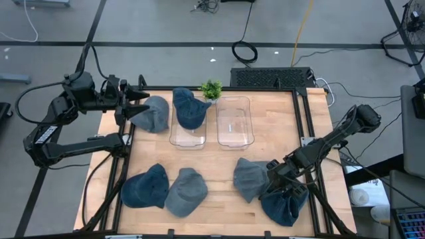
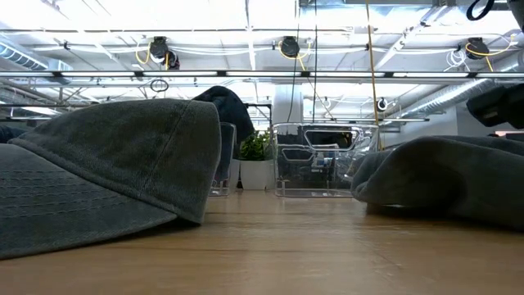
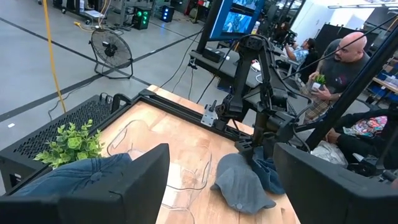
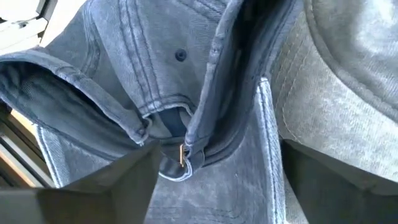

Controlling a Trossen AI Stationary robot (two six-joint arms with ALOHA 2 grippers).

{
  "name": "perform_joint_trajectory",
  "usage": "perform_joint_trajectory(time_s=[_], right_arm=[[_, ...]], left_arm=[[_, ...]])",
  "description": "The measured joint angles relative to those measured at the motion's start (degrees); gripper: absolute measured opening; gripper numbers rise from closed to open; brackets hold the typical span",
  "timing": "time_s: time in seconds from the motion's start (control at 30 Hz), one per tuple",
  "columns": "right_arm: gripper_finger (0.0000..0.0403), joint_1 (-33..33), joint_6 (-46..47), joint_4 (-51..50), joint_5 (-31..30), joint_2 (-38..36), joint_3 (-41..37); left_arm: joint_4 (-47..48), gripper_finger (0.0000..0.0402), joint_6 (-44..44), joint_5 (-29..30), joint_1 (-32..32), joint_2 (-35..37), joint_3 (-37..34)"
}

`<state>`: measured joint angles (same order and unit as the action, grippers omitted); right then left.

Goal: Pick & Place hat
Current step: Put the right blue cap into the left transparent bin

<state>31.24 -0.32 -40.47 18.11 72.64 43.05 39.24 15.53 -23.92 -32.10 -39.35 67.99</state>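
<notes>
Pale wooden boards made up the table top (image 1: 219, 166), ringed by a dark metal frame on a grey workshop floor strewn with cables. At the far left corner the left gripper (image 1: 136, 101) hovered with its fingers spread and nothing between them, just beside a grey-blue cotton cap (image 1: 152, 114) lying at the table's far edge. Nearer the front on that side, a dark blue denim cap (image 1: 144, 188) touched a lighter grey denim cap (image 1: 186, 192). Toward the middle, a navy cap (image 1: 189, 107) sat slumped in the left of two clear plastic trays (image 1: 186, 137), with a small green potted plant (image 1: 211, 89) just behind; the right clear tray (image 1: 234, 122) held nothing. Further right, a grey washed cap (image 1: 250, 179) lay touching a dark blue cap with a rear strap and brass buckle (image 4: 180, 155). The right gripper (image 1: 277, 184) was low over that dark blue cap, its fingers spread either side of the back seam and strap; whether they already touched the cloth could not be told, and nothing was pinched.

Judging by its folds, the cap was light, soft and floppy, likely to crumple and sag rather than slip. The bunched cloth at the rear strap seemed the surest place to hold, since it offered a thick ridge; the stiffer brim would be the alternative. The neighbouring grey cap, lying against it, might drag along if caught.
</notes>
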Motion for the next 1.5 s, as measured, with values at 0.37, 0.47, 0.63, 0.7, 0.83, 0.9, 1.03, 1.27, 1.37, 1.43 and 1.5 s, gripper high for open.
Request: perform_joint_trajectory(time_s=[0.37, 0.47, 0.63, 0.7, 0.83, 0.9, 1.03, 1.27, 1.37, 1.43, 1.5], right_arm=[[0.0106, 0.00, -0.13, 0.00, 0.04, 0.00, 0.00], [0.0050, 0.00, -0.33, 0.00, 0.02, 0.00, 0.00], [0.0008, 0.00, 0.21, 0.05, 1.63, 0.00, 0.00], [0.0005, -0.01, 1.95, 0.00, 3.00, -0.15, 0.11], [0.0004, 0.09, 4.29, -0.40, 6.29, -1.32, 2.73], [0.0003, 0.07, 5.33, -1.04, 5.87, -2.60, 4.93], [0.0002, -0.32, 5.62, -4.02, 0.00, -5.31, 10.84], [0.0001, -1.97, 7.71, -12.58, -14.33, -8.62, 22.50], [0.0001, -1.95, 8.55, -13.18, -22.36, -9.54, 26.33], [0.0001, -2.20, 8.59, -12.24, -27.97, -9.97, 28.13], [0.0001, -2.97, 8.63, -9.78, -33.60, -10.27, 28.94]], left_arm=[[0.01, 0.0291, -0.19, -0.01, -0.02, 0.00, 0.00], [0.00, 0.0295, -0.15, -0.05, 0.01, 0.00, 0.00], [0.01, 0.0292, 3.60, -0.07, -0.02, 0.00, 0.00], [0.00, 0.0288, 4.82, -0.07, -0.01, 0.00, 0.00], [0.01, 0.0281, 5.64, -0.09, -0.01, 0.00, 0.00], [0.00, 0.0281, 5.65, -0.09, 0.00, 0.00, 0.00], [-0.02, 0.0288, 5.66, -0.09, 0.01, 0.00, 0.00], [-0.11, 0.0294, 4.18, -0.05, 0.00, -0.77, 0.02], [-0.13, 0.0294, 4.13, -0.05, 0.01, -1.28, 0.02], [-0.13, 0.0293, 4.00, -0.02, -0.02, -1.68, 0.02], [-0.13, 0.0292, 3.61, -0.05, -0.01, -1.94, 0.02]])
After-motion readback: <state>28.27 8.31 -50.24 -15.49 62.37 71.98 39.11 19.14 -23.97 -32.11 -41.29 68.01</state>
